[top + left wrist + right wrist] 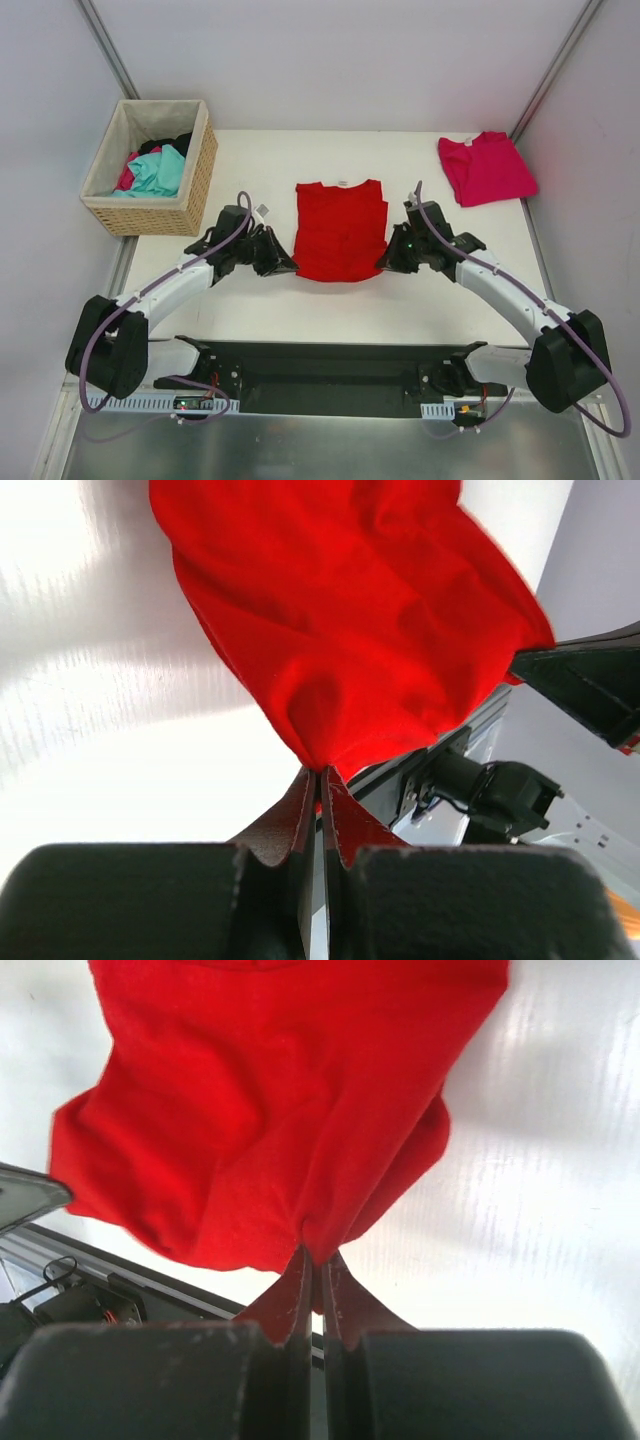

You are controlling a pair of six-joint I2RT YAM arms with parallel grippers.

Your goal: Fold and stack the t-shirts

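The left arm [160, 290] and the right arm [510, 300] are stretched forward from the near edge of the table [300, 305] and bent inward, so that the two wrists are turned toward each other. The left gripper [283, 263] is set at the near left corner of the red t-shirt [340, 230], and the right gripper [388, 262] at its near right corner.

The grips themselves are shown only by the wrist cameras. In the left wrist view, the jaws of the left gripper [320, 778] are pressed together on a pinched point of the red t-shirt [350, 610], from which the cloth fans out in soft folds. In the right wrist view, the right gripper [315, 1255] is likewise clamped on a gathered corner of the red t-shirt [270, 1110].

The whole layout is given only by the top view. The red t-shirt is laid at the middle of the table as a narrow, roughly rectangular shape, its neckline at the far edge with a small white neck label [343, 182], and its near part is creased. A magenta t-shirt [485, 167] is laid folded at the far right corner, well apart. A wicker basket [197, 185] at the far left is filled with clothes, a teal garment [160, 172] among them.
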